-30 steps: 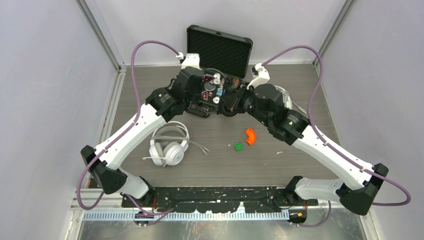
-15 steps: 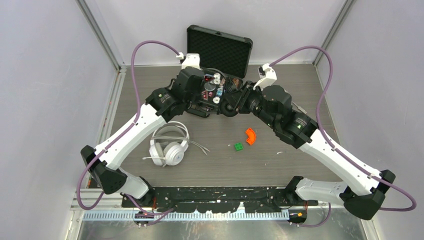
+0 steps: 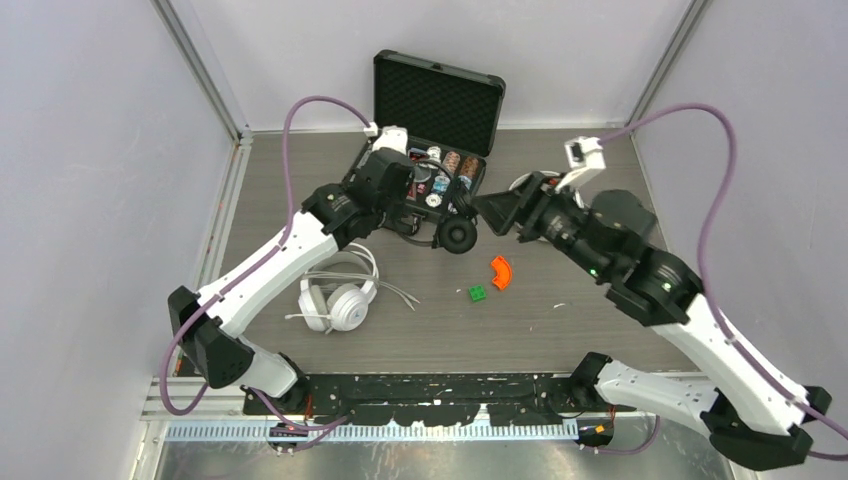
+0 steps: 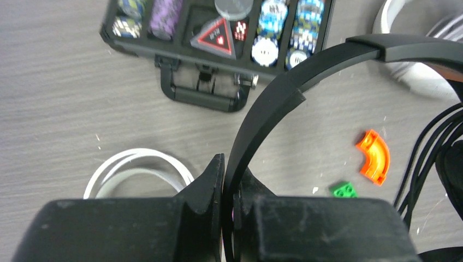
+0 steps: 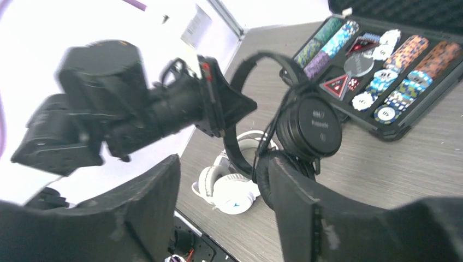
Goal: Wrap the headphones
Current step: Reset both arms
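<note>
The left tool [image 4: 226, 164] clamps the headband [image 4: 256, 109] of the black headphones [image 5: 308, 128], hanging them above the worktop [image 3: 560, 330] with their cable [image 4: 423, 158] wound in loops around them; the right tool [image 5: 224, 164], jaws spread, grips nothing.

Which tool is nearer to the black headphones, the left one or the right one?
Left. The left tool is shut on the headband of the black headphones. The right tool is open beside them, on their right in the top view, gripping nothing.

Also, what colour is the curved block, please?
The curved block is orange; left wrist view shows it best.
</note>
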Controlling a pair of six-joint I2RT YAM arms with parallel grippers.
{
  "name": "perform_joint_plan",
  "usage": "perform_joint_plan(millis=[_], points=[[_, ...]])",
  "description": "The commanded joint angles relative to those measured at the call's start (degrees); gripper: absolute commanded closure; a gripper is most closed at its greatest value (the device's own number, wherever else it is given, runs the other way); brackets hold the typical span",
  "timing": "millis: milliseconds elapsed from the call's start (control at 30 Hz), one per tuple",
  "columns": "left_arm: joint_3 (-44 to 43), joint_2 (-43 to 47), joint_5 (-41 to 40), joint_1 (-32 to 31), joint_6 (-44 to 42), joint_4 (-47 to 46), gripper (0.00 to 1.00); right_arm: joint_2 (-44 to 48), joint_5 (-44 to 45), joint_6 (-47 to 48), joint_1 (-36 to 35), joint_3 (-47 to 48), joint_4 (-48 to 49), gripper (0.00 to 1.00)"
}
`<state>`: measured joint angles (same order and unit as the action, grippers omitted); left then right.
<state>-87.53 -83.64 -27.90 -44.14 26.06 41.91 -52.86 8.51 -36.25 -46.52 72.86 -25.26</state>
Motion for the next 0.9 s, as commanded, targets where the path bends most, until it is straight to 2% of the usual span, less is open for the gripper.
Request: perform_joint_plan(millis=[0,133,233,467,600,867], points=[[4.12,1.00,4.91,-0.42,0.83,-2.94,1.00,5.46,4.34,2.57,0.04,1.74,-3.26,0.31],[9.43,-0.53,6.68,-1.56,2.10,-5.71,1.00,9.10,8.11,3.38,0.04,1.12,-5.59,0.30],[12.20,-2.70,11.16,-1.65,0.92,-7.90,1.00,10.55,8.27,3.13,0.03,0.88,-6.67,0.30],[16.46,-9.36,22.46,-1.66,-7.61,-15.64,1.00,12.69,8.72,2.51,0.03,-0.25,-8.22,0.30],[15.04,-12.90,31.09,-1.72,-14.54,-14.05,1.00,13.69,8.67,2.53,0.03,-0.37,-8.85,0.30],[21.15,-13.31,29.81,-3.16,-18.15,-19.27,1.00,15.48,10.64,2.97,0.07,-0.84,-9.30,0.30]])
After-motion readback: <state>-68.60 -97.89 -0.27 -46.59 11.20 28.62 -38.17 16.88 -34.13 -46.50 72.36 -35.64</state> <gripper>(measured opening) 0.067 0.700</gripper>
